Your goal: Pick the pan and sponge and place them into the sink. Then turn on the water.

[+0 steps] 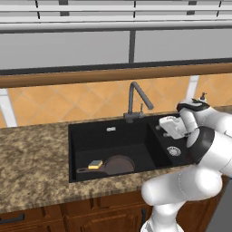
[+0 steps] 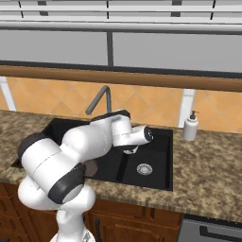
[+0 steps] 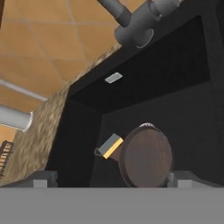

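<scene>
Pan point(image 1: 119, 164) and sponge point(image 1: 95, 164) sunk, the wide-open, empty claw point(image 1: 164, 131) hangs beside the faucet point(image 1: 135, 100), lever up-left.

- flat, even rendered light, no glare.
- the sink point(image 1: 90, 136) interior reads very dark.
- the counter point(image 1: 31, 163) texture smears in the hand view.
- edges look soft and low-resolution.

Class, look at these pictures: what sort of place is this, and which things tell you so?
A rendered kitchen: a black double-basin sink set in a speckled granite counter, a tall dark grey angled faucet before orange wall tiles, and brown wooden cabinets below.
</scene>
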You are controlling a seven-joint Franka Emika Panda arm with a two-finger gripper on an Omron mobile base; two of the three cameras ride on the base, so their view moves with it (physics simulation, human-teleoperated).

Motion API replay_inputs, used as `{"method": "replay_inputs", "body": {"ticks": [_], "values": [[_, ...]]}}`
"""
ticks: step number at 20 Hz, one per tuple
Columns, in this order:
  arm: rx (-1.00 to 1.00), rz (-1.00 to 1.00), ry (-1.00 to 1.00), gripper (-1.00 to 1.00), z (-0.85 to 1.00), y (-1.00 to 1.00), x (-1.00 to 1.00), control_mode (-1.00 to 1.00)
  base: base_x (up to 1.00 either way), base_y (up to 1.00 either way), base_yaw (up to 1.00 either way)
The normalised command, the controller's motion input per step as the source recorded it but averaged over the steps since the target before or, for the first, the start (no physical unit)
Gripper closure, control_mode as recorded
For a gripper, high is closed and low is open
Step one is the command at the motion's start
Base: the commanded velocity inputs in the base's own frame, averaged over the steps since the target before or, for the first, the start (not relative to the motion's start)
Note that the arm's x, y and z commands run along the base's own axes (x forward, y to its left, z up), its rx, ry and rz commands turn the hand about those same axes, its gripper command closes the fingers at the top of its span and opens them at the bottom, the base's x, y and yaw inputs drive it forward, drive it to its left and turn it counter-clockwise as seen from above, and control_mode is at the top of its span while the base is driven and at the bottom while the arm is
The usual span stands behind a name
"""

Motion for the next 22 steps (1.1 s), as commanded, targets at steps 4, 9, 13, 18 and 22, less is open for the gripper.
{"method": "replay_inputs", "body": {"ticks": [4,9,13,18,22], "values": [[0.0,-0.02,0.0,-1.0,0.0,0.0,0.41,-1.0,0.0,0.0,0.0],[0.0,-0.06,0.0,-1.0,0.0,0.0,0.46,-1.0,0.0,0.0,0.0],[0.02,-0.07,0.0,-1.0,0.0,0.0,0.5,-1.0,0.0,0.0,0.0],[0.03,-0.07,0.0,-1.0,0.0,0.0,0.5,-1.0,0.0,0.0,0.0],[0.07,-0.06,0.0,-1.0,0.0,0.0,0.46,-1.0,0.0,0.0,0.0]]}}
